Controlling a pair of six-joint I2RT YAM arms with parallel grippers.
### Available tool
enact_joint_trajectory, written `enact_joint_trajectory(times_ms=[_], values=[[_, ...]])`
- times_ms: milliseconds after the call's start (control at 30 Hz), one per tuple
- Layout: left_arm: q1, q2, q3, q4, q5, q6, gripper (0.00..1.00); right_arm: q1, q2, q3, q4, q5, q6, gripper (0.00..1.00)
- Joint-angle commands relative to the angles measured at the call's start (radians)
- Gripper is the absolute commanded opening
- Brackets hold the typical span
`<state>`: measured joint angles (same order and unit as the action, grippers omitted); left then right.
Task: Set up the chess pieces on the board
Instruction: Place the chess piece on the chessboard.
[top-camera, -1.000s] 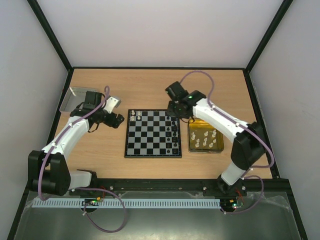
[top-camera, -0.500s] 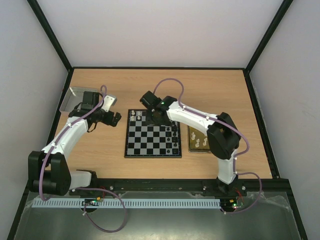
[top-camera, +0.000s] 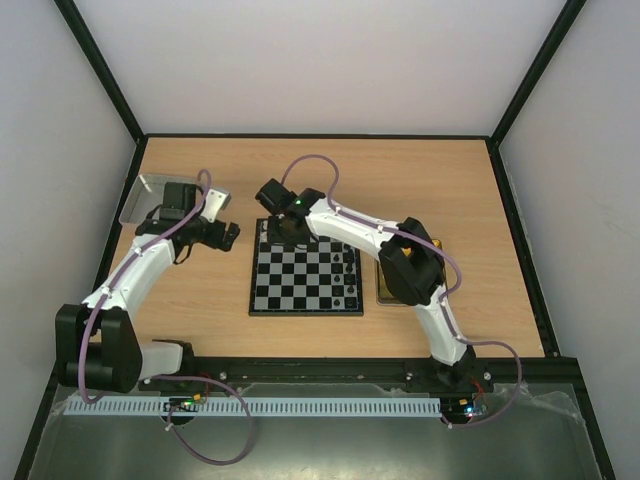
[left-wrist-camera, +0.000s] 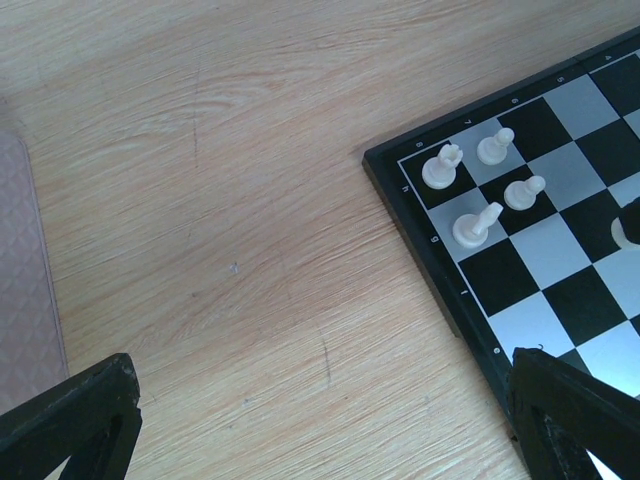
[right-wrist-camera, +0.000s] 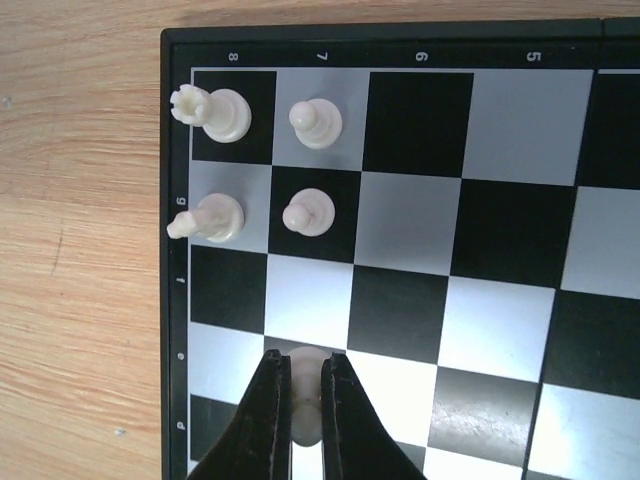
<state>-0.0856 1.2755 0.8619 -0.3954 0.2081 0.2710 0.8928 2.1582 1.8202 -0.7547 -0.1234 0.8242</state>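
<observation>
The board (top-camera: 305, 282) lies mid-table. Four white pieces stand in its far left corner (right-wrist-camera: 308, 212), also in the left wrist view (left-wrist-camera: 473, 226). Black pieces (top-camera: 351, 270) line its right edge. My right gripper (right-wrist-camera: 305, 385) is shut on a white piece (right-wrist-camera: 306, 420), held low over the board's left columns, just near of the four pieces; in the top view it is at the far left corner (top-camera: 283, 232). My left gripper (left-wrist-camera: 320, 440) is open and empty over bare table left of the board, also seen from above (top-camera: 228, 236).
A grey metal tray (top-camera: 143, 196) sits at the far left, its edge in the left wrist view (left-wrist-camera: 25, 290). The yellow tray (top-camera: 384, 292) right of the board is mostly hidden under my right arm.
My right arm swung left from beside the yellow tray across the board to its far left corner, carrying the white piece. My left gripper drew back slightly to the left.
</observation>
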Motion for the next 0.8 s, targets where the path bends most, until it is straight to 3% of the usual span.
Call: enact_joint_trajectory(times_ms=[0,367,767], values=[[0.01,-0.018,-0.019,0.017,-0.014,-0.013,1.0,0.012,0.044,0.057,-0.038,0.014,0.001,0.02],[0.02,-0.012,-0.034,0.052,-0.085,-0.027,1.0,0.017,0.124,0.137,-0.077,0.031,-0.009,0.02],[0.029,-0.002,-0.037,0.051,-0.072,-0.024,1.0,0.018,0.166,0.163,-0.097,0.025,-0.013,0.02]])
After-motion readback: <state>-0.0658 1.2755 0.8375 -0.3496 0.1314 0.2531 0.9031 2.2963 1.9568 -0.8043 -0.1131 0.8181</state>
